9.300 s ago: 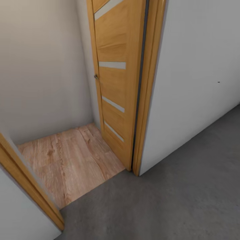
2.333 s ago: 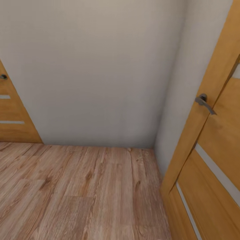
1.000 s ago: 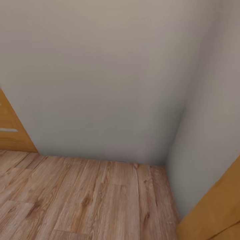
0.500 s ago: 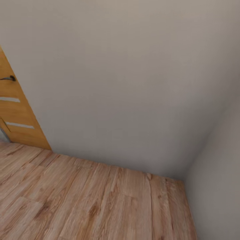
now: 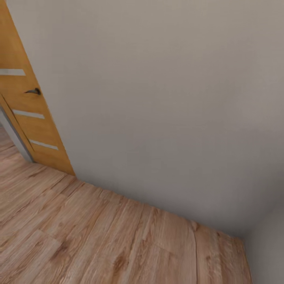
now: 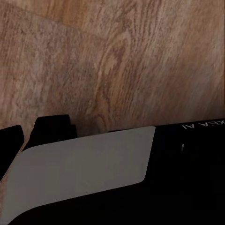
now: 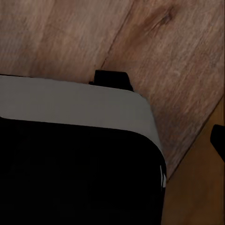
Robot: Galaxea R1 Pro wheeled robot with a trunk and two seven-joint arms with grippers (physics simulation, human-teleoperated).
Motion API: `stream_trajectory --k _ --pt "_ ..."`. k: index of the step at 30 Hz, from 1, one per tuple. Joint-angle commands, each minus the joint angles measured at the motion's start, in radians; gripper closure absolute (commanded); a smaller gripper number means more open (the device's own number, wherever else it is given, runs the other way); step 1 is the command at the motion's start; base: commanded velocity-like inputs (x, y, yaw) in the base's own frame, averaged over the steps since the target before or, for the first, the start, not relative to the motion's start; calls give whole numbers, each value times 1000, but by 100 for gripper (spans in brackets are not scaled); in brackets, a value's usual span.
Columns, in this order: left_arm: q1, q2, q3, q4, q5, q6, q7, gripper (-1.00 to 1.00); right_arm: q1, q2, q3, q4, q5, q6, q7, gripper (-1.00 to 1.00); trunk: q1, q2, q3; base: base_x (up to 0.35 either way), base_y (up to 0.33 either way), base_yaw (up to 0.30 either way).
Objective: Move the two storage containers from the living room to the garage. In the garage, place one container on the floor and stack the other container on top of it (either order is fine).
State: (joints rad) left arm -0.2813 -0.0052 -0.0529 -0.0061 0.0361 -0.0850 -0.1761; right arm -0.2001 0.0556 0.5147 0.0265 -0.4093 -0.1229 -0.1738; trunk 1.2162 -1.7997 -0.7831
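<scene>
Light wood-plank flooring [image 5: 98, 232] fills the lower part of my head view, meeting a plain white wall [image 5: 165, 98] from nine to five o'clock. At ten o'clock an orange wooden door [image 5: 23, 102] with a dark handle [image 5: 33, 91] stands. Both wrist views look over the robot's black-and-grey body [image 6: 93, 173] onto planks; I cannot tell how either gripper's fingers stand, and I cannot locate the containers.

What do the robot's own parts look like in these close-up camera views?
Mostly black casing with a smooth pale grey panel with rounded corners, and small white lettering on the black. The other wrist view shows the same black body and grey panel. Fingers aren't discernible.
</scene>
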Motion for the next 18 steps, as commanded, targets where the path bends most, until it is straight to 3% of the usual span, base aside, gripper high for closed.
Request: stream_trajectory --k 1,18 --pt "-1 0 -5 2 4 -4 -2 -100 -1 1 8 3 -9 -6 -1 -100 0 0 -1 314 0 268" --pt "-1 1 -5 2 4 -4 -2 -100 -1 1 8 3 -9 -6 -1 -100 0 0 -6 314 0 268"
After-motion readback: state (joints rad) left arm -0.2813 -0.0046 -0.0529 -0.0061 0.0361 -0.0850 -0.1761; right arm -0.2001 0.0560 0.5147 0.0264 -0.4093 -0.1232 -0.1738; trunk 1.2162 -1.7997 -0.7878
